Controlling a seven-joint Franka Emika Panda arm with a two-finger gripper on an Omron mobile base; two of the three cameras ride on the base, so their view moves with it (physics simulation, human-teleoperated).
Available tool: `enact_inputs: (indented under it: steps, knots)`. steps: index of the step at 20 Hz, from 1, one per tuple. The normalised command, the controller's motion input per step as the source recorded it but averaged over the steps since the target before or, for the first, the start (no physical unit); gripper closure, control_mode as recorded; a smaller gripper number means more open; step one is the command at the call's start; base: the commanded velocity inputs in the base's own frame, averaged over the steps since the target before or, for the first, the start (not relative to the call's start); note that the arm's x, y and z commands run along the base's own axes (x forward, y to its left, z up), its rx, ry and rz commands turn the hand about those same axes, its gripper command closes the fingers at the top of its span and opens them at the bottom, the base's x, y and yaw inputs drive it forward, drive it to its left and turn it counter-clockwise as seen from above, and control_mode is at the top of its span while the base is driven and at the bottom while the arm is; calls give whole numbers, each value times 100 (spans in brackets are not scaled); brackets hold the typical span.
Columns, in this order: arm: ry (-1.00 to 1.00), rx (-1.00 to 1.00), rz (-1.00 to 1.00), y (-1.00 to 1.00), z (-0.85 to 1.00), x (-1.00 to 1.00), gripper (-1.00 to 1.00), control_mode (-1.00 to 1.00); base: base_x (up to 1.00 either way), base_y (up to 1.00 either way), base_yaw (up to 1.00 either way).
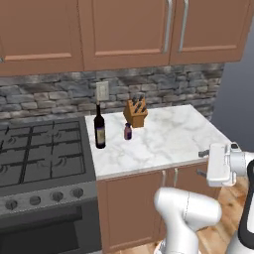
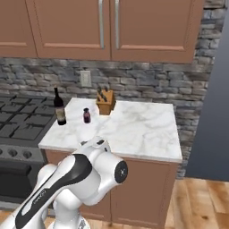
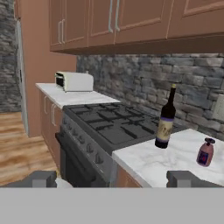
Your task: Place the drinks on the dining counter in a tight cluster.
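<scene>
The tall dark wine bottle, right of middle in the hand view beside the stove, looks heavy, smooth and breakable, so the gripper, fingers wide apart and empty, should grab its thick middle.

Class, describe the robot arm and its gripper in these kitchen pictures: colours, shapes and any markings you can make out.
The arm is made of glossy white, rounded tubular links with dark bands and black joint sections, one link bearing small lettering too blurred to read. Its hand is a boxy white block. The gripper ends in two small, dark grey, blocky finger tips. No cables are visible.
</scene>
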Motion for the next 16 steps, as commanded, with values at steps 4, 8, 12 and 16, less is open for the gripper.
enact_inputs:
  steps: [4,8,12,16]
  knots:
    - [0,0,0,0,0,0,-100,100,71,-4,18]
    - [0,0,0,0,0,0,-100,100,43,-4,9]
    - [0,0,0,0,0,0,-100,100,38,-1,8]
    - [0,0,0,0,0,0,-100,100,32,-1,4]
